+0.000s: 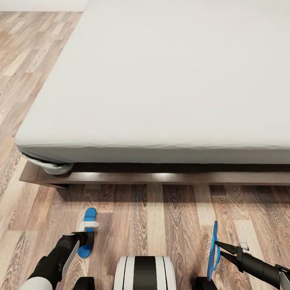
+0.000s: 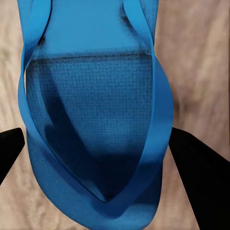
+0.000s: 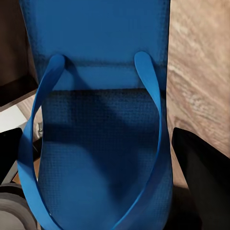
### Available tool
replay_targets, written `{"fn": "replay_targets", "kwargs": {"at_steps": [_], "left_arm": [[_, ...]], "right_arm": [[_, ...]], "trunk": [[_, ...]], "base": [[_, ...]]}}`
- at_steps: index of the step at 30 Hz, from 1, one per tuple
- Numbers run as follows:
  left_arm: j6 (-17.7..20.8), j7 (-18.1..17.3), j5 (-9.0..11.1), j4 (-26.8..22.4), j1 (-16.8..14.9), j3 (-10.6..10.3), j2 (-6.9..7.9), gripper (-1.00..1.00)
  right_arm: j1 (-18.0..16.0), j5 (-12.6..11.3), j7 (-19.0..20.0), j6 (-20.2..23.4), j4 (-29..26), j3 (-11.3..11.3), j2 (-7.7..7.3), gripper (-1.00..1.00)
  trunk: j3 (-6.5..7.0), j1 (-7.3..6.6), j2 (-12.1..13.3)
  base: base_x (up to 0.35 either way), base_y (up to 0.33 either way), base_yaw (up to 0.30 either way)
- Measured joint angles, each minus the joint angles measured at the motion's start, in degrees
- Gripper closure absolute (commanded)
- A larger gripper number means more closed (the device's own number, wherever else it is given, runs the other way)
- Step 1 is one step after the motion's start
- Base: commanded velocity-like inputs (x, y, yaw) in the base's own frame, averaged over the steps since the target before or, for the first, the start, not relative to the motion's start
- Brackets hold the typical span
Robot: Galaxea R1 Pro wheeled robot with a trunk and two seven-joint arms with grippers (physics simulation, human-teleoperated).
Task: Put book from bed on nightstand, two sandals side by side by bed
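One blue sandal (image 1: 87,233) is held level above the wood floor (image 1: 161,225) in front of the bed (image 1: 161,80), the left hand (image 1: 87,237) over it, fingers (image 2: 201,167) either side. The other sandal (image 1: 213,251) stands on edge, well to the right, grasped by the right hand (image 1: 219,249).

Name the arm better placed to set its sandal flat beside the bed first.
Left. Its sandal is already held flat-side down above the floor; the right gripper holds its sandal on edge, needing a turn.
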Motion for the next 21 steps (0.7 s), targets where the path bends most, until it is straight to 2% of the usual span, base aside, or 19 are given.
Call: {"fn": "replay_targets", "kwargs": {"at_steps": [5,8,14,21], "left_arm": [[-3.6,0.1,0.1,0.0,0.0,0.0,0.00,1.00],[-4.0,0.1,0.1,0.1,0.0,0.0,0.00,1.00],[-4.1,0.1,0.1,0.1,0.0,0.0,0.00,1.00],[-2.3,0.0,-0.1,-2.1,0.0,0.0,-0.03,1.00]], "right_arm": [[0.0,0.0,0.0,0.0,0.0,0.0,0.00,1.00],[0.0,0.0,0.0,0.0,0.0,0.0,0.00,1.00],[0.0,0.0,0.0,0.0,0.0,0.1,0.00,1.00],[0.0,0.0,0.0,0.0,0.0,0.1,0.02,1.00]], "trunk": [[0.00,0.00,0.0],[0.00,0.00,0.0],[0.00,0.00,0.0],[-1.32,0.13,-0.1]], "base": [[0.000,0.000,0.000],[0.000,0.000,0.000],[0.000,0.000,0.000],[0.000,0.000,0.000]]}}
